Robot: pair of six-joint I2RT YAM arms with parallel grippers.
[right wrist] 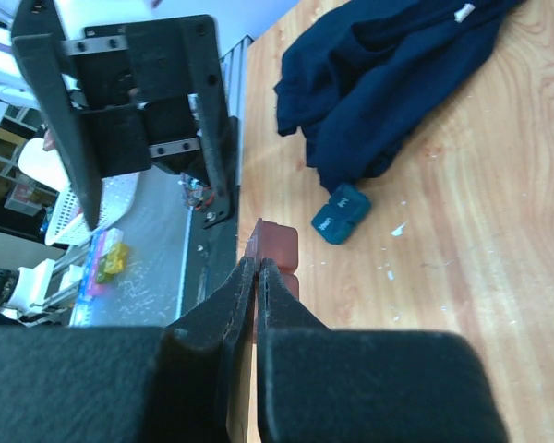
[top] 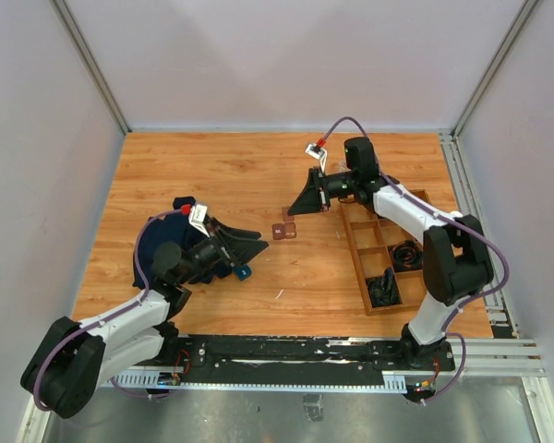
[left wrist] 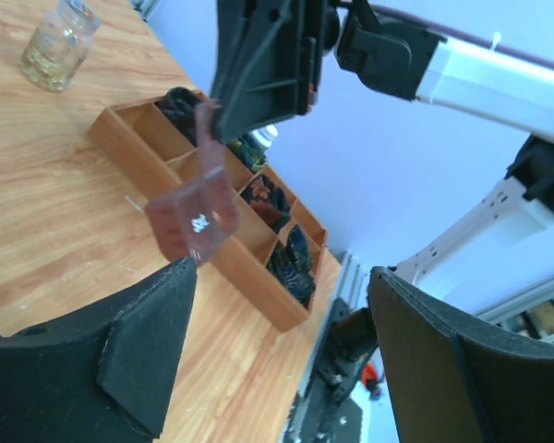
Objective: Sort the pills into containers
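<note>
One reddish-brown translucent container (left wrist: 212,198), lid open

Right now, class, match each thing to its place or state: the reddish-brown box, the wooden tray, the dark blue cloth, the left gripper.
Things:
1 reddish-brown box
2 wooden tray
3 dark blue cloth
4 left gripper

Places or states:
A open, holding nothing
B lying on the right side
C pinched by the right gripper
D heaped on the left side

Pairs: 1-C; 2-B; 3-D; 4-A
</note>
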